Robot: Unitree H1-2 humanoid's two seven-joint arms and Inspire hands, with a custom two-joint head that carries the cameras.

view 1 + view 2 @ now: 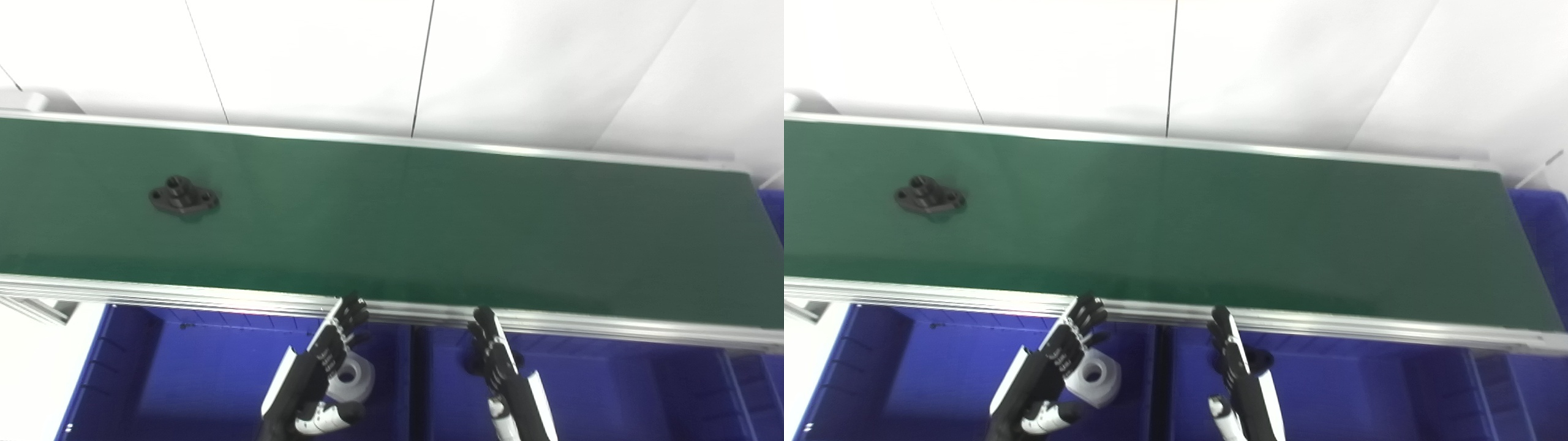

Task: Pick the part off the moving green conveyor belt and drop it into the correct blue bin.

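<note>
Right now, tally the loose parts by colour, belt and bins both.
Black parts: 2, one flanged part on the green belt, one mostly hidden behind the right hand in the right blue bin.
White parts: 1, a block with a round hole in the left blue bin, beside the left hand.
Total: 3

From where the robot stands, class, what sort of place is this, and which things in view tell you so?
Probably a factory-style sorting station or a lab mock-up of one. A long green belt in an aluminium frame carries a black part, blue bins sit below its near edge, and both open hands wait there.
</note>
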